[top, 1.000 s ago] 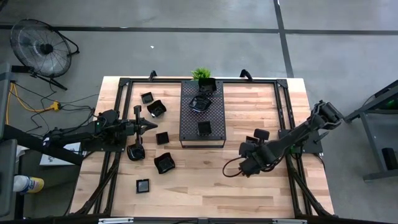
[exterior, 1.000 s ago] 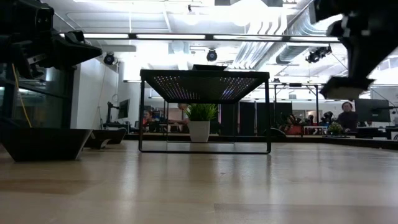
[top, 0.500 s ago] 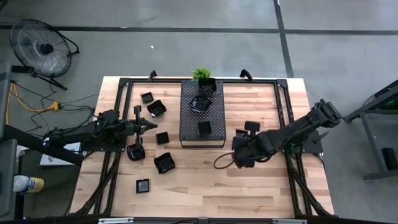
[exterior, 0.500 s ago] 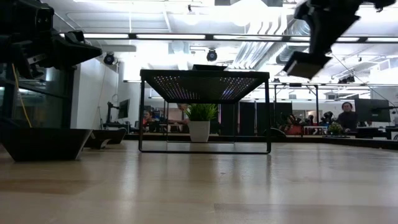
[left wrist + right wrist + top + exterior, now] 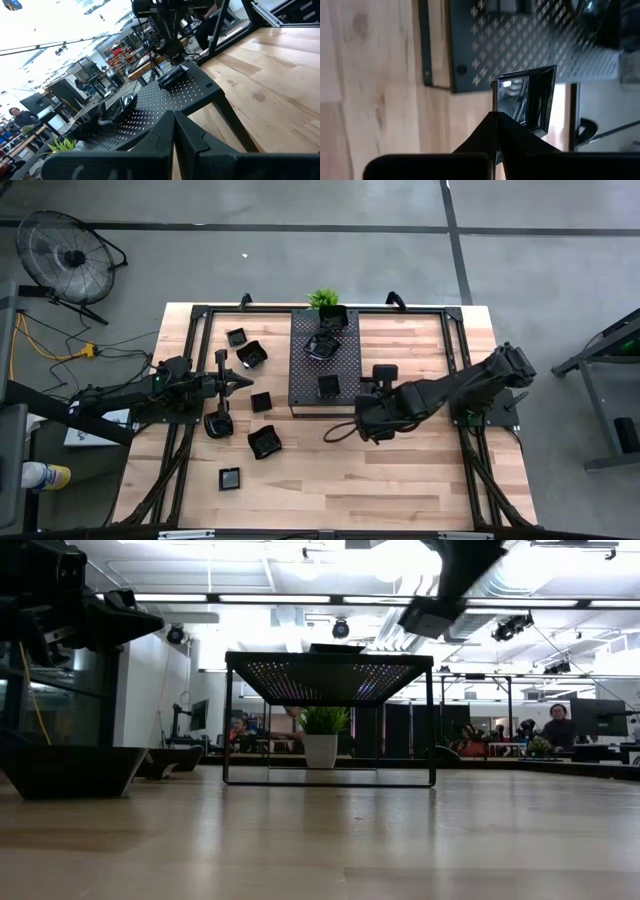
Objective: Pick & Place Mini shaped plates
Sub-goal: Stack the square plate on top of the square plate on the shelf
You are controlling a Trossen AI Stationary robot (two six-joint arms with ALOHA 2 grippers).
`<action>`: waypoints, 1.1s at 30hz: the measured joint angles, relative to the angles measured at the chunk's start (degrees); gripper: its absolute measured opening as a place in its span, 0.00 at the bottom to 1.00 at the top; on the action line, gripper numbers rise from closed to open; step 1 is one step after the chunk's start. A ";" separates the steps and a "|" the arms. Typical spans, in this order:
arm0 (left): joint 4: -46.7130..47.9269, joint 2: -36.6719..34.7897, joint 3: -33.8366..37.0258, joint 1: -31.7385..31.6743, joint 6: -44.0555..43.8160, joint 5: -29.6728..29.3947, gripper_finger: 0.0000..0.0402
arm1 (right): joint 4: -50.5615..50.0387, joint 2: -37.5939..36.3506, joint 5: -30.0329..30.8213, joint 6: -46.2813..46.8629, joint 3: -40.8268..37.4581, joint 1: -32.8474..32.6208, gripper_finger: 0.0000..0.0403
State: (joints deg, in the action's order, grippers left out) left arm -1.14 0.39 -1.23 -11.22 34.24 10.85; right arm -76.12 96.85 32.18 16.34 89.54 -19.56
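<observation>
Right arm stretched in from the right, wrist bent. Right gripper (image 5: pixel 385 376) raised, fingers (image 5: pixel 496 131) pinched on the rim of a small square dish (image 5: pixel 530 97) that sticks out just past the tips. Left arm low and level, left gripper (image 5: pixel 240 382) closed, fingertips (image 5: pixel 174 120) together.

Glossy black plates (image 5: pixel 265 443), perforated dark tray (image 5: pixel 325 360)

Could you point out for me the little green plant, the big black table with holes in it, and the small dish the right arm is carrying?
Green plant (image 5: pixel 323 298): high view, on its leaves.
Perforated tray (image 5: pixel 345 365): high view, on a bare stretch of its top.
Carried square dish (image 5: pixel 527 97): right wrist view, on its glossy inner face.
</observation>
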 joint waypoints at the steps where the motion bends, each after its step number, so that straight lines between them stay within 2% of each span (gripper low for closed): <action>1: 0.02 0.00 0.00 0.00 0.00 0.00 0.00 | 0.02 0.76 0.36 -1.14 1.08 0.27 0.01; 7: 0.02 0.00 0.01 0.00 0.00 0.02 0.00 | 0.07 4.90 2.45 -6.27 6.83 1.89 0.03; 20: 0.02 0.02 0.02 0.00 0.00 0.02 0.00 | 4.36 12.07 1.97 -16.26 15.72 4.23 0.02; 33: 0.02 0.00 0.00 -0.02 0.00 0.02 0.00 | 9.36 15.68 1.94 -19.39 16.63 5.97 0.01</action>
State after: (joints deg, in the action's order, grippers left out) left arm -1.13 0.39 -1.23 -11.25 34.24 10.87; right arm -66.75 112.53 34.12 -3.05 106.17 -13.58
